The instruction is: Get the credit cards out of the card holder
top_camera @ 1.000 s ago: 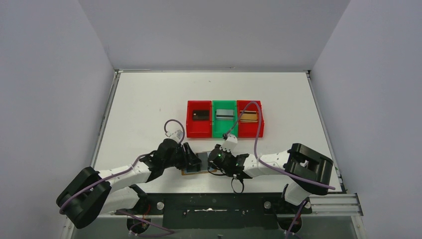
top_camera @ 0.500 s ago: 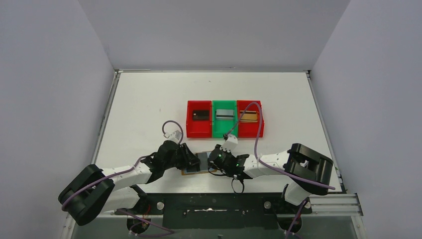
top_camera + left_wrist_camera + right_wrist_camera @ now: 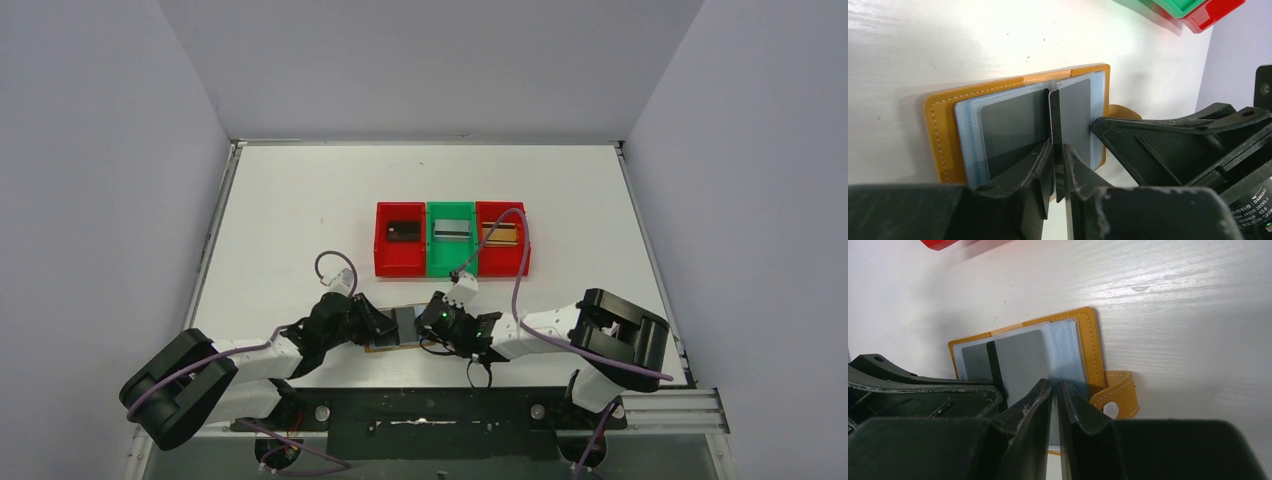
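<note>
The left gripper has its fingers drawn in to a thin slit. A grey card stands on edge in that slit, pinched, its dark edge running down between the two tips. The open card holder lies flat on the table under and to the left of these tips. Its tan stitched border is outermost, with the pale blue pocket just inside.

The right gripper also has its fingers nearly together. Only a narrow gap shows and nothing is seen held in it. Its tips come down on the holder's other half, on the pale blue just beside the grey card's long edge. To the right of these tips come the tan border and the snap tab, which sticks out onto bare table.

From above, the two grippers meet tip to tip over the holder, with little room between them. Ahead of both tips, well apart across open table, three bins touch in a row:
- The left red bin holds a black card.
- The green bin holds a silver card.
- The right red bin holds a gold card
</note>
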Controlling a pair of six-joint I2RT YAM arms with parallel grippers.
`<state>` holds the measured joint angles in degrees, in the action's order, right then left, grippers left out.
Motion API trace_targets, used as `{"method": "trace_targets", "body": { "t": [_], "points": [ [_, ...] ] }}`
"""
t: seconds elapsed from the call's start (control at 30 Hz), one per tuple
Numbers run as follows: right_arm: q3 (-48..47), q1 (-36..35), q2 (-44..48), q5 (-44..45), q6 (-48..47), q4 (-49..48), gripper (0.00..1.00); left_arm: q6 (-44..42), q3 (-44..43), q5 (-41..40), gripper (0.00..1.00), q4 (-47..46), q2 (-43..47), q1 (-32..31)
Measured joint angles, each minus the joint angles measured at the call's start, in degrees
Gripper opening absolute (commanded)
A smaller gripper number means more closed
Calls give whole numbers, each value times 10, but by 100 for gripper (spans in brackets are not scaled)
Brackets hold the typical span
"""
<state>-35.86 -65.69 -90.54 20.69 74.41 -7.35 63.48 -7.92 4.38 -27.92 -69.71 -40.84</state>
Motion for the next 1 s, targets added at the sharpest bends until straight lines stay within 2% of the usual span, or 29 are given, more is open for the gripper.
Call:
{"method": "trace_targets", "body": {
  "t": [0.27, 0.6, 1.0],
  "points": [
    [-2, -4, 0, -6, 3, 2, 16, 9, 12, -9, 6, 6, 19, 0],
    [-75, -31, 1, 1, -69, 132, 19, 7, 11, -9, 4, 20, 27, 0],
    [-83, -10, -19, -21, -114, 108, 16, 3, 4, -6, 2, 35, 27, 0]
  ]
}}
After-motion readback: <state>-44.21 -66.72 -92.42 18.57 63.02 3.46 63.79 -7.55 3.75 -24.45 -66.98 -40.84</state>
